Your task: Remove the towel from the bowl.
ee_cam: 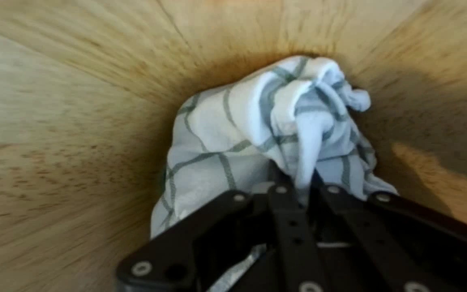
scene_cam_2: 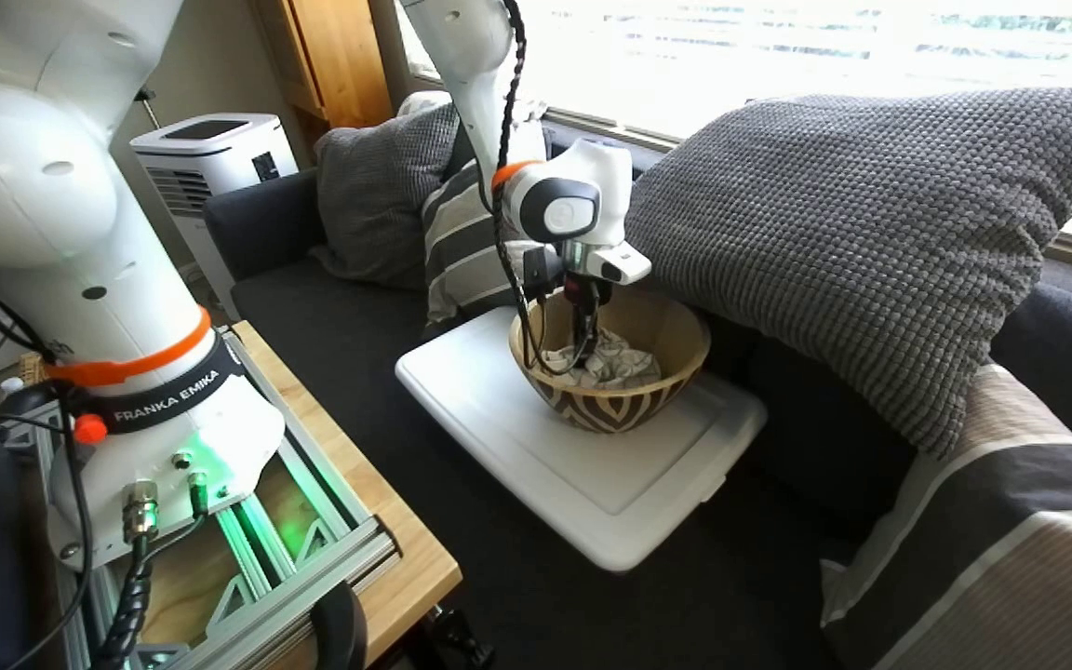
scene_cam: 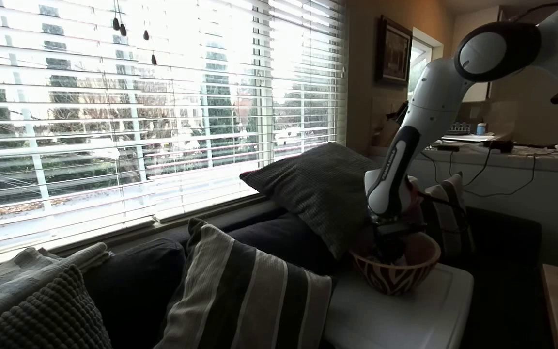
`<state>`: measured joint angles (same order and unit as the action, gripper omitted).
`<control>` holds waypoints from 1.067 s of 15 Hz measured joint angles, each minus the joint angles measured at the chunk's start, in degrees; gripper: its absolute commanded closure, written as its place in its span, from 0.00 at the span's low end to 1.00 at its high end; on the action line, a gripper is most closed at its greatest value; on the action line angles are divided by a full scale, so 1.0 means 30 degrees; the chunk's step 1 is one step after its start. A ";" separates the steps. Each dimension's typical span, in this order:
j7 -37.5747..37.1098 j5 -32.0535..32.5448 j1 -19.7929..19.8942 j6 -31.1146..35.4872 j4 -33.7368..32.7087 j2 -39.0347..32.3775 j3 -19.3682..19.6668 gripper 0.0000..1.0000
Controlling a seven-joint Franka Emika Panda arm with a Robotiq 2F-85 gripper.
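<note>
The wooden bowl with dark zebra-like stripes stands upright on a white lid; its outer wall shows in both exterior views (scene_cam: 395, 280) (scene_cam_2: 606, 409). The white towel with grey-green check lines lies crumpled in the bowl's bottom, in an exterior view (scene_cam_2: 627, 366) and the wrist view (ee_cam: 217, 162). My gripper points down inside the bowl in both exterior views (scene_cam: 389, 252) (scene_cam_2: 584, 349). In the wrist view, the gripper (ee_cam: 298, 182) has its fingers close together with a raised fold of towel pinched between them. The fingertips are partly hidden in the cloth. The bowl's inner wall (ee_cam: 75, 121) surrounds the towel.
The white lid (scene_cam_2: 536, 465) rests on the dark sofa seat. A large grey pillow (scene_cam: 322, 189) leans close beside the bowl and arm. Striped pillows (scene_cam: 255, 291) (scene_cam_2: 992, 530) stand nearby. The robot's base sits on a wooden table (scene_cam_2: 415, 568). A blinded window (scene_cam: 162, 121) is behind.
</note>
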<state>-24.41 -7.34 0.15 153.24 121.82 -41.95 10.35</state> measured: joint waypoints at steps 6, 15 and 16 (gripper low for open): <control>0.0019 -0.0058 0.0334 -0.3896 0.2345 0.5285 0.0577 0.97; 0.1939 -0.0080 0.0760 -0.6197 0.6344 1.5207 -0.0436 0.97; 0.2265 -0.0145 0.0712 -0.6217 0.6506 1.6069 -0.0823 0.97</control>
<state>-17.61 -7.77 2.28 134.59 141.34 6.26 7.88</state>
